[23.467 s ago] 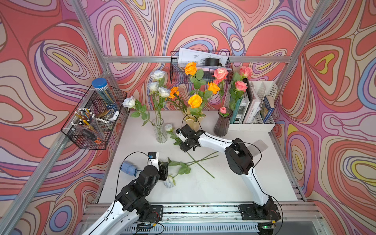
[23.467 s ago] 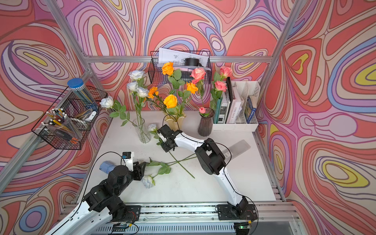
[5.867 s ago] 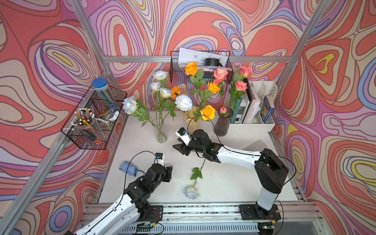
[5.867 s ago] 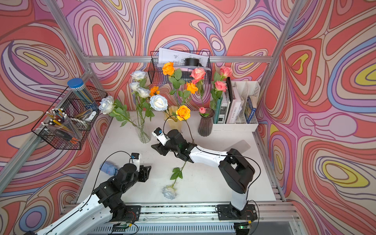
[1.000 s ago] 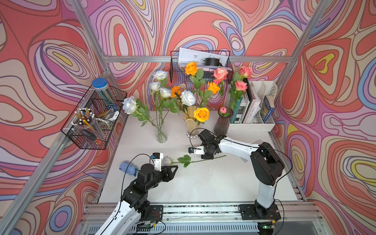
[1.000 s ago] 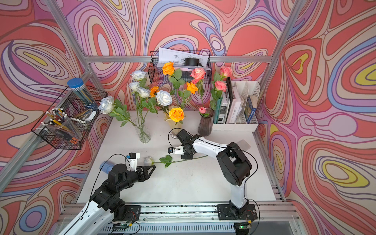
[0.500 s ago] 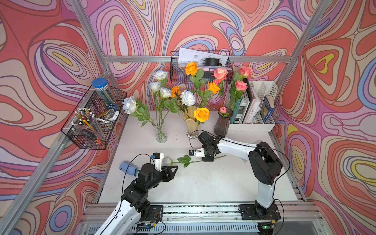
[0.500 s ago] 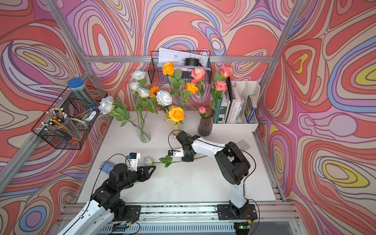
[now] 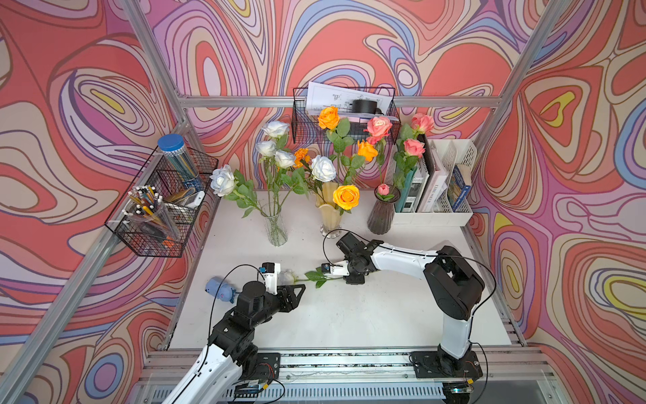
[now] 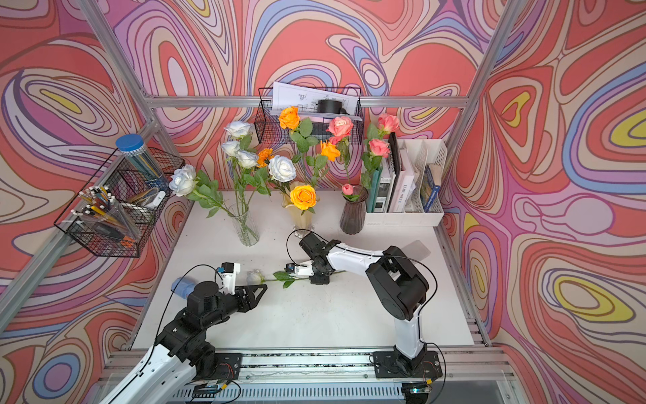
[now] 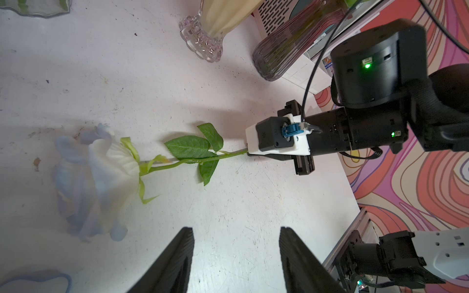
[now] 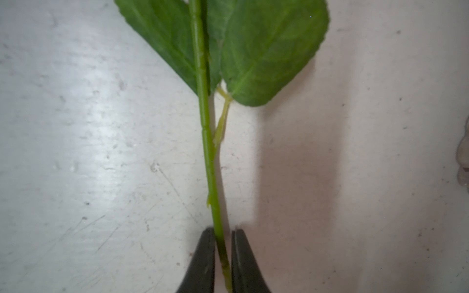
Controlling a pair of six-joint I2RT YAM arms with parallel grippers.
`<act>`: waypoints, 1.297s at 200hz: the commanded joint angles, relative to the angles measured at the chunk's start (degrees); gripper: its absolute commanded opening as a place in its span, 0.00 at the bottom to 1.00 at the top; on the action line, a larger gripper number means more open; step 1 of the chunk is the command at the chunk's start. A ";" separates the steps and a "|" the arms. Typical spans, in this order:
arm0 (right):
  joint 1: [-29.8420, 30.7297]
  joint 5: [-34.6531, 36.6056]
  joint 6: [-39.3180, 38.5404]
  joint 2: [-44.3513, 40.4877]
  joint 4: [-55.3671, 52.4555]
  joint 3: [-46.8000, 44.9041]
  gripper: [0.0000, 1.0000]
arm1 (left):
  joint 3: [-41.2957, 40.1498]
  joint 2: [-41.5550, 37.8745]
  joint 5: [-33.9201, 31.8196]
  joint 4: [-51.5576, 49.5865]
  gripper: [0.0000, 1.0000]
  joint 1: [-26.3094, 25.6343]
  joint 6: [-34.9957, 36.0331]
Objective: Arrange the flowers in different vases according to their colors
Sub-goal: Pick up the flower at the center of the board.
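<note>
**Item 1. White rose** (image 9: 288,276). The only loose flower. It lies flat on the worktop (image 9: 349,314), left of centre in both top views, with the bloom towards the left and the stem running right. In the right wrist view the stem (image 12: 208,152) runs straight up the frame, with the leaves at the top.

**Item 2. Right claw** (image 12: 223,238). Jaws narrow, pinched on the rose stem below the leaves and low against the worktop.

**Item 3. Left claw** (image 11: 236,233). Jaws moderately wide and holding nothing. It sits just beside the bloom without touching it.

**Item 4. Clear glass vase** (image 9: 276,227). Above the rose in the frame, it holds white roses and is judged to be the destination.

**Item 5. Yellow-amber vase** (image 9: 330,217). Centre, with orange blooms.

**Item 6. Dark purple vase** (image 9: 380,217). To the right of item 5, with pink blooms.

**Step in hand (judgement).** Lift the white rose and stand it in item 4.

**Handling notes (judgement).**
- Check the pinch is firm before rising, since a thin stem can swivel between the jaws.
- Lift straight up first so the bloom clears the left claw.
- Turn the stem end downward well above the vases.
- Approach item 4 from the open side, away from item 5's blooms.
- Thread the stem end between the stems already in the vase.
- Release only once the stem is deep inside the rim.
</note>
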 commanded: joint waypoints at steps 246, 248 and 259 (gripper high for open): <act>5.72 -15.55 12.60 -14.26 20.26 7.04 0.00 | -3.73 -22.39 9.25 -1.14 0.59 -5.22 1.89; 5.77 -15.75 12.79 -14.35 20.81 7.13 0.00 | -3.72 -22.28 9.38 -1.10 0.59 -5.28 2.02; 5.69 -16.72 13.78 -14.50 23.21 8.12 0.00 | -3.82 -21.69 9.85 -0.51 0.59 -5.58 2.15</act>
